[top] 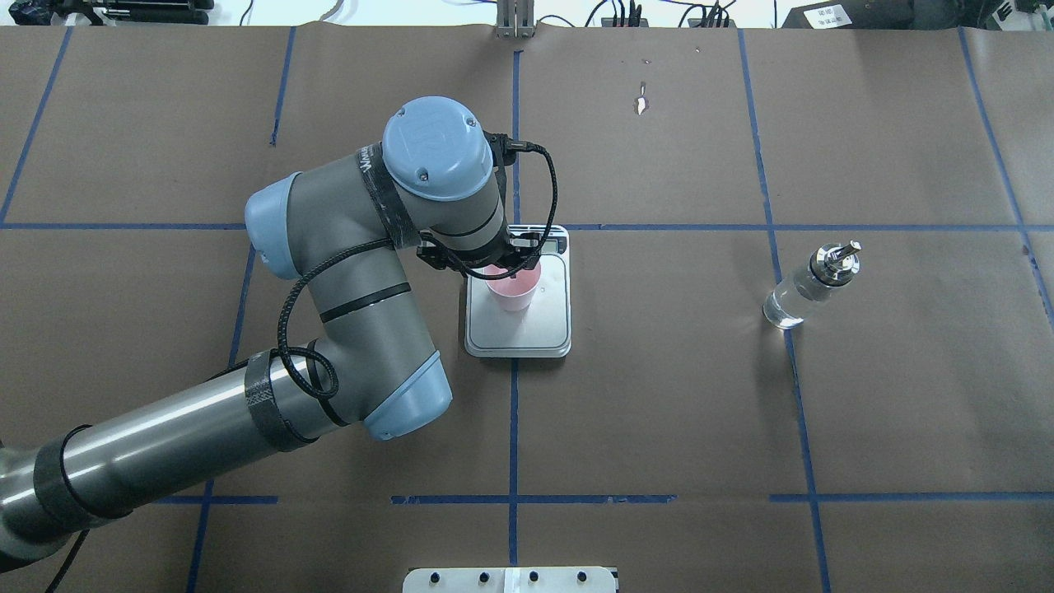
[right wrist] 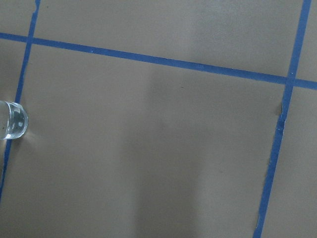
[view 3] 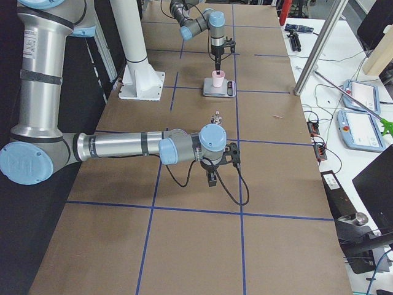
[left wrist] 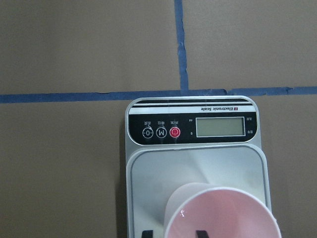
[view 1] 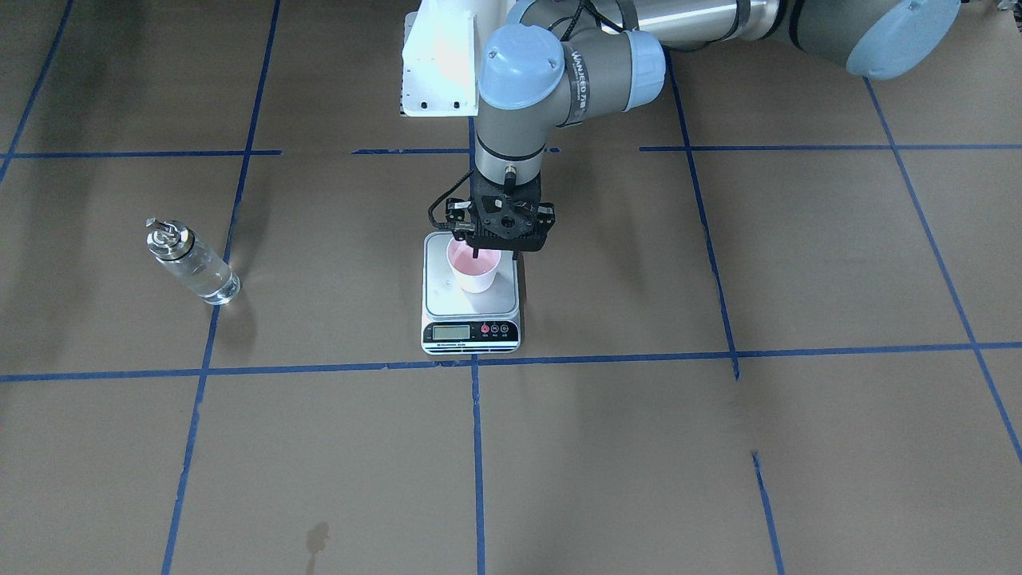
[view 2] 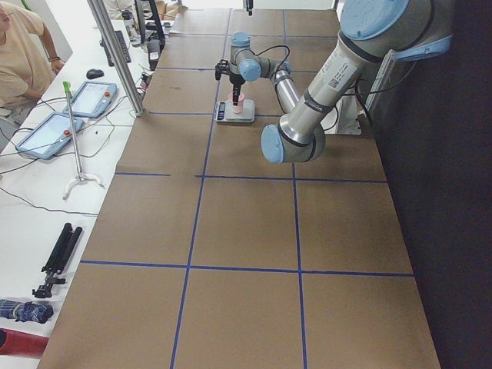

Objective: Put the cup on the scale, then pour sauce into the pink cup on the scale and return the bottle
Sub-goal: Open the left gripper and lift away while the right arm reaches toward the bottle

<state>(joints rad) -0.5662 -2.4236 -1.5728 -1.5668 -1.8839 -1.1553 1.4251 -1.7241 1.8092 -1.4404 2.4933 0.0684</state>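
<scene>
While the right pincer (view 3: 212, 179) hangs near the bottle (top: 811, 284), its opening unreadable, the bottle stands untouched on the surface (view 1: 718, 447). Farther on, the cup (view 1: 474, 270) sits on the scale (view 1: 447, 299), with the left pincer (left wrist: 173, 233) narrowly parted astride its rim. Placing looks nearly done. Next: lift clear, fetch bottle.

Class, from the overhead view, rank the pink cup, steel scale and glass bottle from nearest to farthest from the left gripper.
1. Pale pink tapered cup: at the left gripper, fingers straddling its rim.
2. Flat silver steel scale: directly beneath the cup.
3. Clear glass bottle, silver cap: far right.
</scene>
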